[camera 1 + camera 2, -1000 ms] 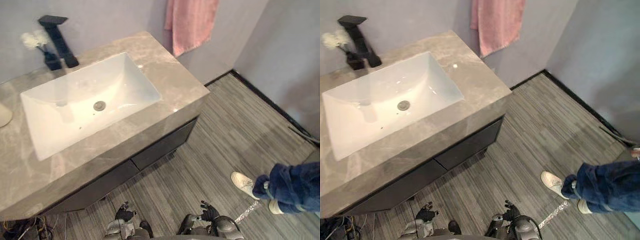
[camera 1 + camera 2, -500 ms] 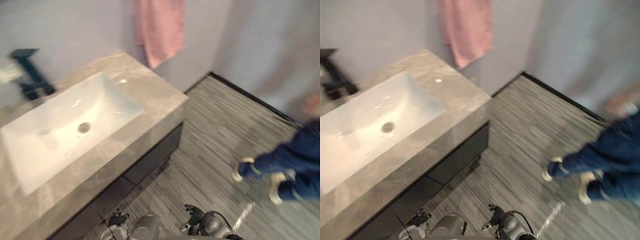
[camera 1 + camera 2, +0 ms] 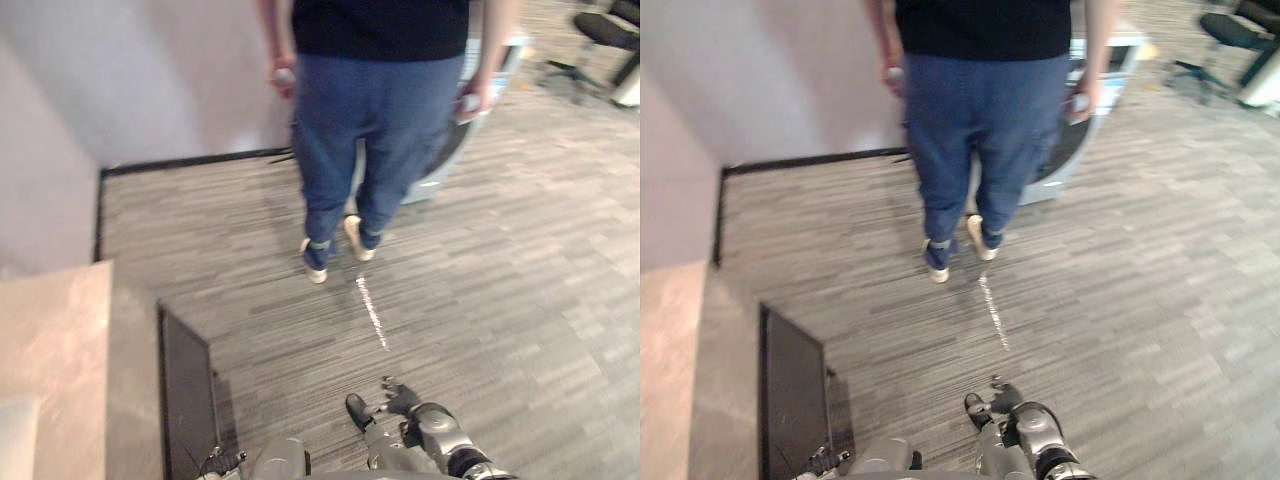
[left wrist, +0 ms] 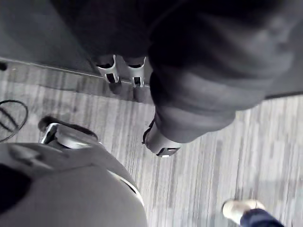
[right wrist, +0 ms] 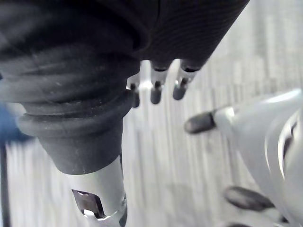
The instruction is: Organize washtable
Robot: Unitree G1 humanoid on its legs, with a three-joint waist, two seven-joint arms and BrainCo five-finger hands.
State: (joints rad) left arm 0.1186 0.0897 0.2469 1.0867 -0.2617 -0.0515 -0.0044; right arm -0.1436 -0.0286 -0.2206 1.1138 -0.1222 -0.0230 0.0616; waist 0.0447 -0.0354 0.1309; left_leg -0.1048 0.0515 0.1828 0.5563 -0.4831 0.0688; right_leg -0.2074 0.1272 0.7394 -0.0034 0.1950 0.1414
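The washtable (image 3: 55, 350) shows as a stone-topped corner at the robot's left, with its dark cabinet side (image 3: 186, 390) below. The left hand (image 3: 222, 463) hangs low beside that cabinet, its fingers (image 4: 113, 74) relaxed and holding nothing. The right hand (image 3: 398, 400) hangs low over the striped floor (image 3: 520, 300), loosely spread and empty too. A person (image 3: 380, 110) in blue trousers stands ahead, well apart from both hands.

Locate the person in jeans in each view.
Left eye view: person upper centre, standing.
Right eye view: upper centre.
Left wrist view: one pale shoe and blue cuff.
Right wrist view: perhaps the blue blur; cannot tell.
Shared landmark: white floor strip behind the person, both eye views.
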